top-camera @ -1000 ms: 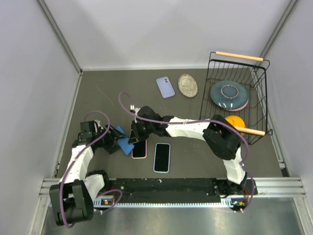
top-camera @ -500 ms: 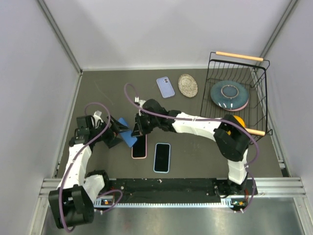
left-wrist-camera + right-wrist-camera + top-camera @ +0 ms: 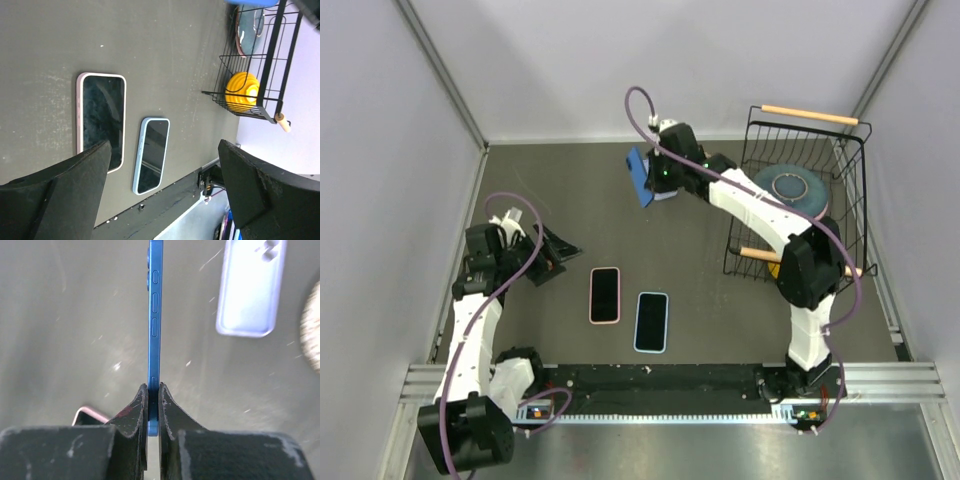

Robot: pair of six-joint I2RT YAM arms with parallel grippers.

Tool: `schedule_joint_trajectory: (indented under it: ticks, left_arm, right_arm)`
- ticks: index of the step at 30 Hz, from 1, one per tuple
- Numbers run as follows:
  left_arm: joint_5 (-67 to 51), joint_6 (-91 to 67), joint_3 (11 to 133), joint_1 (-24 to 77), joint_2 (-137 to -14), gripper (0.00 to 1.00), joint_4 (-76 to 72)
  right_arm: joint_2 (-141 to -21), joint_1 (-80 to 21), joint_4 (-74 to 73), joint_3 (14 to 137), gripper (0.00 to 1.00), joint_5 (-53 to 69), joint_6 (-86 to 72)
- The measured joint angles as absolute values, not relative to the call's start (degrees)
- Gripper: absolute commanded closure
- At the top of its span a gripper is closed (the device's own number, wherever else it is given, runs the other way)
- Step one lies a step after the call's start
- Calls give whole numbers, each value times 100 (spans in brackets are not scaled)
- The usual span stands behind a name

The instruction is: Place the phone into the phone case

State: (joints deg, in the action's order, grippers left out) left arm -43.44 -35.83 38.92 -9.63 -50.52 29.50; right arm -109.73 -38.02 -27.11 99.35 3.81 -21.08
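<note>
My right gripper [image 3: 655, 178] is shut on a blue phone [image 3: 639, 178], held on edge above the far middle of the table. In the right wrist view the phone [image 3: 154, 315] stands edge-on between the fingertips [image 3: 141, 400]. The empty lavender phone case [image 3: 251, 287] lies flat just to its right, and in the top view my gripper mostly hides it. My left gripper [image 3: 556, 258] is open and empty at the left, its fingers [image 3: 75, 190] wide apart.
A pink-cased phone [image 3: 605, 295] and a light-blue-cased phone [image 3: 651, 321] lie face up near the front middle. A black wire basket [image 3: 850, 160] at the right holds a teal plate [image 3: 790, 188] and an orange object [image 3: 241, 92]. A beige dish [image 3: 314, 330] lies beside the case.
The right gripper has carried the blue phone from beside the pink phone to the far middle, over the lavender case. The left gripper has let go and risen.
</note>
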Motion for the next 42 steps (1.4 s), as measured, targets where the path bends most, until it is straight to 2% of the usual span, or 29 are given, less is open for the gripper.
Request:
schedule_joint_trajectory:
  ticks: [8, 14, 21, 32, 42]
  left_arm:
    - [-3898, -3319, 3892, -858, -5332, 11, 3004]
    - [-3653, -3387, 3977, -701, -6163, 16, 2858]
    - [-3420, -3955, 4274, -495, -7050, 21, 2038]
    - [-3129, -4635, 5603, 12, -9070, 23, 891]
    - [-3050, -4860, 5830, 333, -10274, 27, -89]
  right_arm:
    - [-12162, -3658, -3183, 11583, 100, -840, -779]
    - [-13098, -3588, -3404, 12143, 100, -1022, -266]
    - [-13524, -3389, -3422, 12499, 100, -1258, 108]
    - [-13559, -3282, -2661, 12460, 100, -1168, -27]
    - [-13638, -3282, -1879, 11858, 100, -991, -482]
